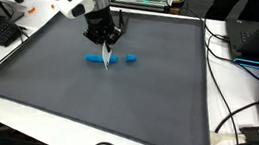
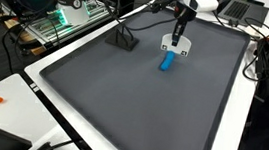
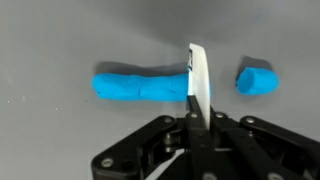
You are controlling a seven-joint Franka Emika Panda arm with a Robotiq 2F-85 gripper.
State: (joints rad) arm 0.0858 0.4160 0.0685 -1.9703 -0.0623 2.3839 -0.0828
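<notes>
Blue roll on grey mat | white knife upright at right end, edge down to cut | gripper clamped on knife | small piece right, apart

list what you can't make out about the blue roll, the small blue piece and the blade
- Wrist view: the blade covers the right end of the blue roll, so whether it is cut right through cannot be told.
- Wrist view: the blade's lower end vanishes inside the tool, which hides the grip contact.
- Exterior view: the small blue piece is too small to show its surface detail.
</notes>
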